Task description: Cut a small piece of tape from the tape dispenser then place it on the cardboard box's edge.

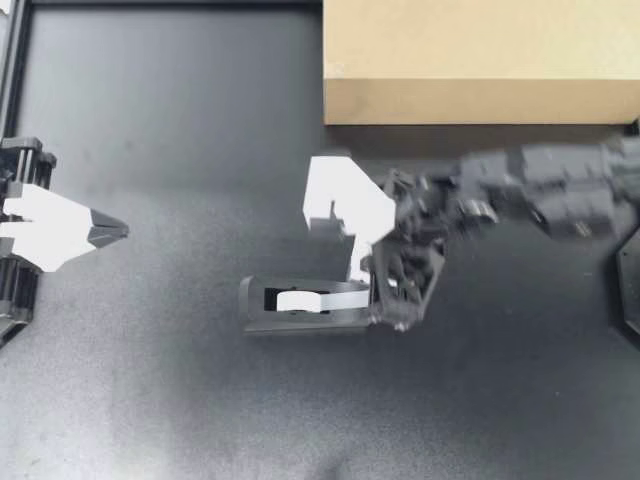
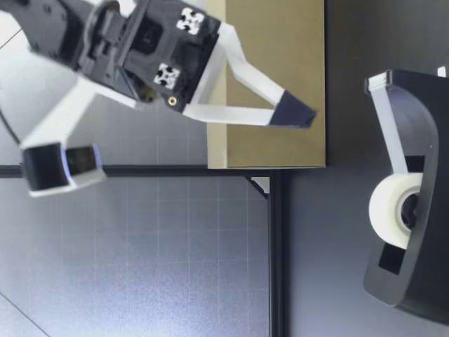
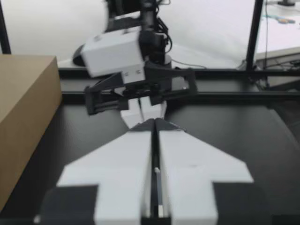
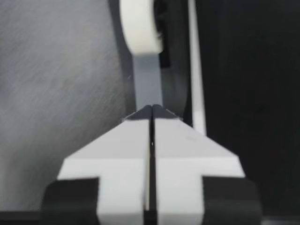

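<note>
The black tape dispenser [image 1: 300, 305] lies mid-table, with its white roll [image 1: 300, 299] and a strip running toward the cutter end. My right gripper [image 1: 360, 272] points down over that end and is blurred. In the low view it [image 2: 303, 112] hangs shut and empty above the dispenser [image 2: 414, 210], not touching it. Seen from the right wrist, the shut tips [image 4: 151, 110] sit over the tape strip [image 4: 147, 84], with the roll [image 4: 140, 23] ahead. The cardboard box [image 1: 480, 60] stands at the back. My left gripper [image 1: 118, 230] is shut and empty at the far left.
A black frame rail [image 1: 15, 80] borders the table's left and back. The left wrist view shows the cardboard box [image 3: 23, 117] beside my left gripper [image 3: 153, 123] and my right arm [image 3: 136, 70] ahead. A dark object [image 1: 630, 290] sits at the table's right edge.
</note>
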{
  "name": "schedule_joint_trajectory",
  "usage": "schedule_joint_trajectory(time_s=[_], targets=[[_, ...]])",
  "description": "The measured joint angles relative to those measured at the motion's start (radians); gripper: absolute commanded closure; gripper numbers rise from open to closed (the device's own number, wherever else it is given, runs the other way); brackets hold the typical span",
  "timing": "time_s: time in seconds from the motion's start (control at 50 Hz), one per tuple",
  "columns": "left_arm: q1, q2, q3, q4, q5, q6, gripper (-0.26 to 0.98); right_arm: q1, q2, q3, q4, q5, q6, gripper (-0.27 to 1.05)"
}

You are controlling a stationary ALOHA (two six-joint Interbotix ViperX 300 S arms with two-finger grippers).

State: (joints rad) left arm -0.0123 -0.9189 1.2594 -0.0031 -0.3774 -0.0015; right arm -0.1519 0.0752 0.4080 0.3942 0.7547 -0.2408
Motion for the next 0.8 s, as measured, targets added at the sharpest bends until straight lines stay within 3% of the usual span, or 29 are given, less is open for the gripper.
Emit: schedule_joint_trajectory(time_s=[0.14,0.28,0.48,0.72,0.8], targets=[[0.0,0.002,0.003,-0.002,0.0,-0.002,0.85,-0.11,0.067,-0.044,0.268,0.144,-0.247,0.9],[0.0,0.011,0.003,-0.003,0.0,-0.002,0.85,-0.193,0.152,-0.103,0.437,0.281,-0.379,0.89],[0.0,0.032,0.002,-0.009,-0.012,-0.005,0.85,-0.23,0.264,-0.195,0.466,0.417,-0.399,0.77],[0.0,0.054,0.003,-0.012,-0.032,-0.005,0.85,-0.23,0.319,-0.244,0.462,0.459,-0.397,0.4],[0.0,0.058,0.003,-0.012,-0.034,-0.005,0.85,-0.232,0.327,-0.244,0.46,0.451,-0.397,0.34]])
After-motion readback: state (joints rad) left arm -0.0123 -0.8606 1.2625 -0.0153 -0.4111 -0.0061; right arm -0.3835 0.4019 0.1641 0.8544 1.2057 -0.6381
